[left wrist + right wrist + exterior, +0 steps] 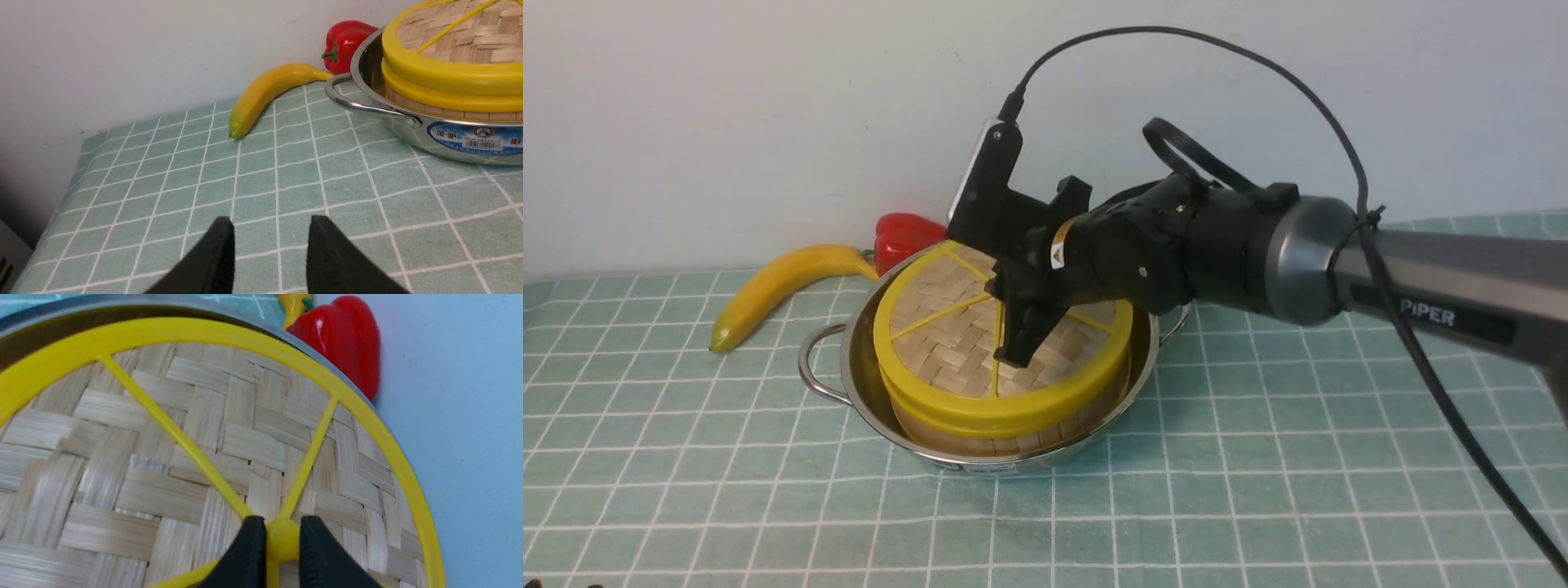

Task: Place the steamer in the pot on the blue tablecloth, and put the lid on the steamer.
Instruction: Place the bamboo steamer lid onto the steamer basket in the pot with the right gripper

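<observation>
One lid (pixel 943 339) atop steamer (pixel 1013 445), perhaps slightly askew.

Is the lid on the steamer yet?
On. The lid rests on the yellow rim of the steamer inside the pot. The right gripper has its jaws around the knob.

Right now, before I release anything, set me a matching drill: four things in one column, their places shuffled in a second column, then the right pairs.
Things
1. lid
2. steamer
3. banana
4. right gripper

Places
A. lying on the blue tablecloth, to the left of the pot
B. sitting inside the pot
C. closed on the lid's knob
D. resting on top of the steamer

Pairs: 1-D, 2-B, 3-A, 4-C
</observation>
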You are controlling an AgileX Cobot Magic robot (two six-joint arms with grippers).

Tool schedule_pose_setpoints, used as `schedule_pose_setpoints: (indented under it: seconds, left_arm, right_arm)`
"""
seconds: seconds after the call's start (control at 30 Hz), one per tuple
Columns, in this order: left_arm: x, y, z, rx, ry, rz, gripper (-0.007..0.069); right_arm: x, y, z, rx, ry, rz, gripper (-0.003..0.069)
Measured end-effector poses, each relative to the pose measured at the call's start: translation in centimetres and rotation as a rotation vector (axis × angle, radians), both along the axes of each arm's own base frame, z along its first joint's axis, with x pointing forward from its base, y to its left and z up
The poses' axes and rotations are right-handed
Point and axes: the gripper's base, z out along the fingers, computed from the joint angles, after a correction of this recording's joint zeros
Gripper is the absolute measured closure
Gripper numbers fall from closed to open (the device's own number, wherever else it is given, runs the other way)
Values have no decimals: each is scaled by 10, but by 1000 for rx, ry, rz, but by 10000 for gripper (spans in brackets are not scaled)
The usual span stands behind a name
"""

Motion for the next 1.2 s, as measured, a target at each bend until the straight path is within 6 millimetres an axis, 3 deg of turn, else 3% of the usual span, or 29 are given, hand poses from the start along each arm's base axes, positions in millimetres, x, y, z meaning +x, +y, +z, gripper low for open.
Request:
schedule_pose_setpoints:
  seconds: [0.07,0.17,0.7,1.2]
  left_arm:
    - [0,0,0,0,0,0,382]
    - [0,0,0,0,0,0,382]
    - [0,0,0,0,0,0,382]
    - [0,0,0,0,0,0,382]
  right_arm:
    - [2,1,-3,9,-10,0,622]
    - [4,2,-7,12,-14,-1,659]
    - [4,3,-9,10,-6,-1,663]
    - [-5,-5,2,-54,67,-4,664]
